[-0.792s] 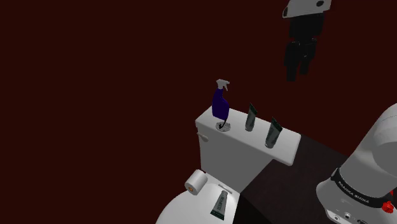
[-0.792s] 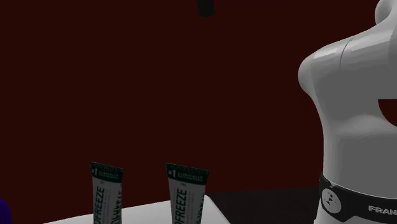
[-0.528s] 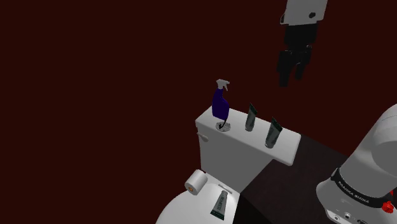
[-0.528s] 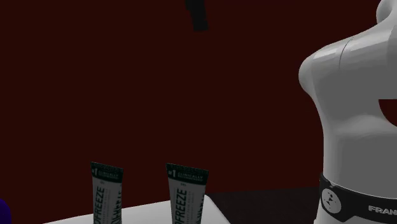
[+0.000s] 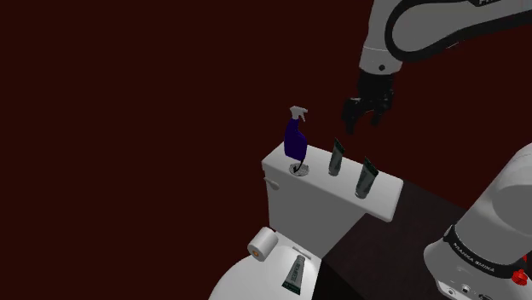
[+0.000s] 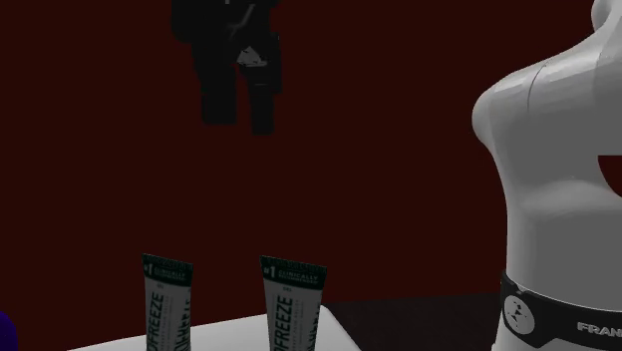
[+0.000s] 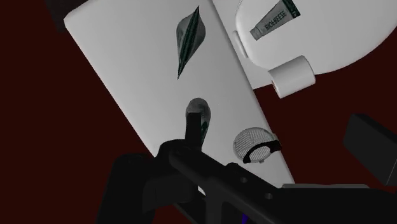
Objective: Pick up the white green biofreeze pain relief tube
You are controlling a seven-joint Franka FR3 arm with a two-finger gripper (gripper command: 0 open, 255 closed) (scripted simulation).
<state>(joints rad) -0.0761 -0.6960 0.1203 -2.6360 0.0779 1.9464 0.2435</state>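
Above the tank point(image 5: 298, 204), mid-approach with gripper point(image 5: 361, 121) spread open; next, lowering squarely to straddle one upright tube point(image 5: 337, 158).

Two white Biofreeze tubes with dark green tops stand upright on the toilet tank point(image 5: 311, 213), side by side and apart: the left tube point(image 6: 165, 304) and the right tube point(image 6: 291, 304) in the second exterior view. And a third tube point(image 5: 295, 273) lies flat on the toilet lid point(image 5: 241, 285) below the tank.
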